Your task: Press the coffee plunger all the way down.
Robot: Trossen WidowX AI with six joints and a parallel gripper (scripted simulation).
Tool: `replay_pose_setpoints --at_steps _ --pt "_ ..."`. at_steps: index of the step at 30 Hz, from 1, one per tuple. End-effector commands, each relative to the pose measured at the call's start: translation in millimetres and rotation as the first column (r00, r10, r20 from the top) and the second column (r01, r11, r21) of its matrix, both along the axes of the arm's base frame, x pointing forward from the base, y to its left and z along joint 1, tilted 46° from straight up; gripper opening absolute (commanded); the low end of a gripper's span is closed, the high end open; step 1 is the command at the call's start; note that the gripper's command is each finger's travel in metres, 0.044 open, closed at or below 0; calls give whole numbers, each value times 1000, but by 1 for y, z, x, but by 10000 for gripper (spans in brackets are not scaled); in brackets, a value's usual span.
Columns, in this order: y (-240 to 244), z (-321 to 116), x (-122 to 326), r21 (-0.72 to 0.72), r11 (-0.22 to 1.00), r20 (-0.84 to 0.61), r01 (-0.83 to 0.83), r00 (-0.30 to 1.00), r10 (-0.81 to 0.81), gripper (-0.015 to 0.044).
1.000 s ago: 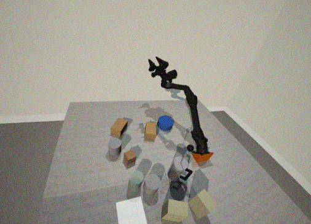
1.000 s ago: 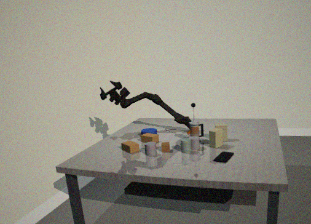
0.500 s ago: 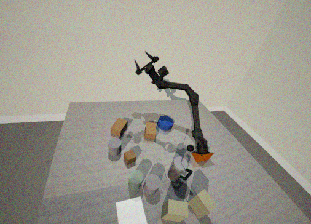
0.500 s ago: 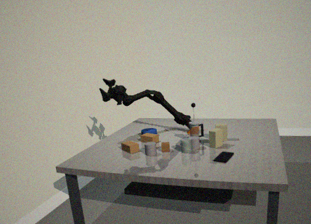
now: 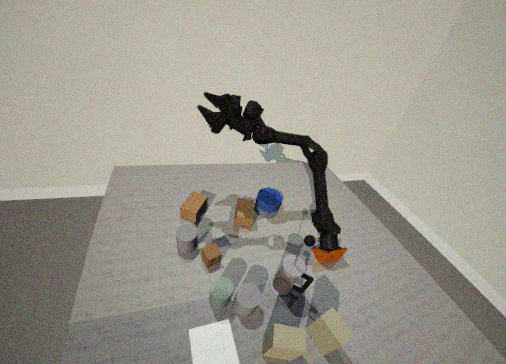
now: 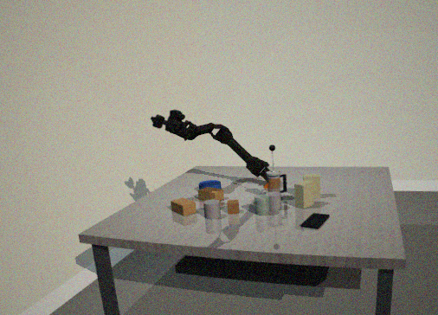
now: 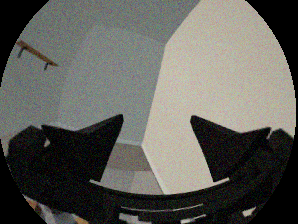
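The coffee press (image 5: 284,281) (image 6: 273,184) stands upright near the arm's base, with a brown lower body, a pale lid and a black handle (image 5: 306,282) (image 6: 284,183). Its black plunger knob (image 5: 309,240) (image 6: 272,148) stands high above the lid on a thin rod. My gripper (image 5: 202,100) (image 6: 152,120) (image 7: 157,118) is open and empty, high in the air and far to the left of the press in the top and exterior views. The fingers point away from the press. The wrist view shows mostly walls between and above the fingers, not the press.
Two pale yellow blocks (image 5: 330,331) (image 6: 304,194), a greenish cylinder (image 5: 220,296) (image 6: 261,204) and a grey cylinder (image 5: 248,301) (image 6: 274,203) stand near the press. Farther off are a blue round container (image 5: 269,201) (image 6: 209,185), several orange-brown blocks (image 5: 193,207) (image 6: 183,207) and another grey cylinder (image 5: 187,241) (image 6: 212,209). A flat black slab (image 6: 315,221) lies right.
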State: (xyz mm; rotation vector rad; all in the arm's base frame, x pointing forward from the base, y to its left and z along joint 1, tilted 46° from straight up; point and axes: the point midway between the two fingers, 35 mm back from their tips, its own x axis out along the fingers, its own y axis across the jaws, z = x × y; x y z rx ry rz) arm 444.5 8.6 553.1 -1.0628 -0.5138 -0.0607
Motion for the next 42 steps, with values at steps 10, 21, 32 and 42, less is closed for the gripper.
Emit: replay_pose_setpoints --at_steps 10,21,32,42 --pt "150 -158 16 450 893 -571 4 770 284 440" --pt "245 -283 -66 398 871 -861 287 446 246 440" --pt "267 -368 -210 65 891 -932 450 347 -107 440" --pt "254 -380 -260 -12 910 -856 414 466 -223 440"
